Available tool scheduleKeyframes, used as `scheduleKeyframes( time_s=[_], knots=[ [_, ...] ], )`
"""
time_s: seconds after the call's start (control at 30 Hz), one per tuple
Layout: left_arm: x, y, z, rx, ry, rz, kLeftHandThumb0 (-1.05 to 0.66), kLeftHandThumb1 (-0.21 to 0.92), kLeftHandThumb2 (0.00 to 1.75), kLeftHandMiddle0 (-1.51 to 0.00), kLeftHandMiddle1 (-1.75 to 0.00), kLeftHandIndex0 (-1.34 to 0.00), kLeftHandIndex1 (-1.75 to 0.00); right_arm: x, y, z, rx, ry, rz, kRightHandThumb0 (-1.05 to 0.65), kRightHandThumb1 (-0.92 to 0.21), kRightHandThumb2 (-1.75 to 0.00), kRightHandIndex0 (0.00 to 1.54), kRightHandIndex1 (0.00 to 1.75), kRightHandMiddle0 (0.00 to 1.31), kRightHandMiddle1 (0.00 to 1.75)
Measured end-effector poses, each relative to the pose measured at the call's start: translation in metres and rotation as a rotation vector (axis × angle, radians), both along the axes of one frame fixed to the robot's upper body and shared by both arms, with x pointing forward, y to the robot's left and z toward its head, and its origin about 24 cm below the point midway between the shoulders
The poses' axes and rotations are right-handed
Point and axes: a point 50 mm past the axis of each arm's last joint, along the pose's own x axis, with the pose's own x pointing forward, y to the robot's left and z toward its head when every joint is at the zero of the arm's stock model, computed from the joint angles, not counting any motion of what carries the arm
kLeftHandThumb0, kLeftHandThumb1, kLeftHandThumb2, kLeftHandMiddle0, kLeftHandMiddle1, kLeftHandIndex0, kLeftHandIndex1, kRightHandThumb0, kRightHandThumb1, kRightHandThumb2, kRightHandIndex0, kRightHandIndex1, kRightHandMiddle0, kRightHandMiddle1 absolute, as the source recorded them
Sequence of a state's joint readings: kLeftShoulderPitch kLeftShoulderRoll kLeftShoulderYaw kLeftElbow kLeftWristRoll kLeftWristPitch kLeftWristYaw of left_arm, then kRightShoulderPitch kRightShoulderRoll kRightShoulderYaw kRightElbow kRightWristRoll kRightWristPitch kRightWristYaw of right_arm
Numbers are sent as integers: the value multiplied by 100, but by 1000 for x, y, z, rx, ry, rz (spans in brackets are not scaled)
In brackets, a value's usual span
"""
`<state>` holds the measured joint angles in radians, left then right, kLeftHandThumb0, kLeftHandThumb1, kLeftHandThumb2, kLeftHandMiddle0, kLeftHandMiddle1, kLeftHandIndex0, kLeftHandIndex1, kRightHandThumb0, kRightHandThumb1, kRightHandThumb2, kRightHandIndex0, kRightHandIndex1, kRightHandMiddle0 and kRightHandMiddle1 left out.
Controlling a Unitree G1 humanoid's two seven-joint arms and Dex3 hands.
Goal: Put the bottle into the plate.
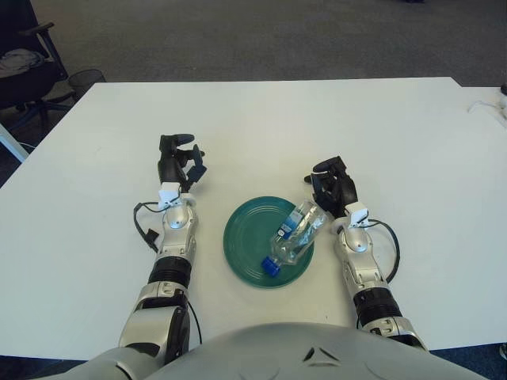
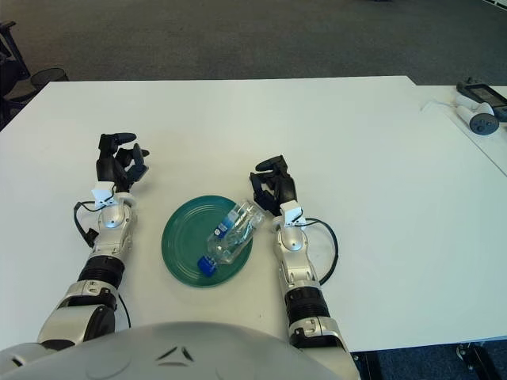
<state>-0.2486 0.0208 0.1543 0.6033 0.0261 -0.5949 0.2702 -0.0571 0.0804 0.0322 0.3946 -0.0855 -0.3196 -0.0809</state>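
bottle (image 1: 295,234): clear, blue cap, on its side | plate (image 1: 242,237): green

Clear plastic bottle (image 1: 295,237) with blue cap, on its side across the green plate's (image 1: 244,237) right half.

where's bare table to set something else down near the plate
Bare white table stretches beyond the green plate, between the left robot hand and right robot hand. Crowded at the plate's right rim, where the bottle lies.
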Motion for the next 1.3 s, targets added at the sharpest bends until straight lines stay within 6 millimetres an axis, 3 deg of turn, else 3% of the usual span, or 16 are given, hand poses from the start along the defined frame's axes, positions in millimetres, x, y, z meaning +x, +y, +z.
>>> scheduleKeyframes(
  time_s=[0.43, 0.7, 0.87, 0.93, 1.03, 1.3],
  knots=[
    [-13, 4, -14, 59, 62, -41, -44, 44, 115, -102, -175, -51, -175, -1, 1, 0, -4, 4, 1, -35, -92, -51, 41, 116, 19, 175],
    [-18, 16, -22, 194, 171, -138, -47, 33, 130, -115, -175, -60, -175, -1, 1, 0, -7, 9, 3, -35, -92, -51, 41, 115, 19, 175],
    [-17, 22, -23, 238, 245, -209, -49, 26, 138, -116, -175, -65, -175, -3, 2, 0, -7, 19, 6, -35, -92, -51, 41, 115, 19, 175],
    [-18, 30, -41, 243, 388, -233, -51, 22, 143, -116, -175, -69, -175, -6, 3, -1, -6, 22, 7, -35, -92, -51, 42, 115, 19, 175],
    [-20, 29, -50, 222, 459, -241, -51, 22, 143, -115, -175, -68, -175, -6, 3, -1, -3, 20, 11, -35, -92, -51, 42, 116, 19, 175],
    [-22, 23, -53, 156, 488, -251, -50, 23, 142, -115, -175, -67, -175, -9, 2, -1, 3, 20, 13, -35, -92, -51, 42, 117, 19, 175]
  ],
)
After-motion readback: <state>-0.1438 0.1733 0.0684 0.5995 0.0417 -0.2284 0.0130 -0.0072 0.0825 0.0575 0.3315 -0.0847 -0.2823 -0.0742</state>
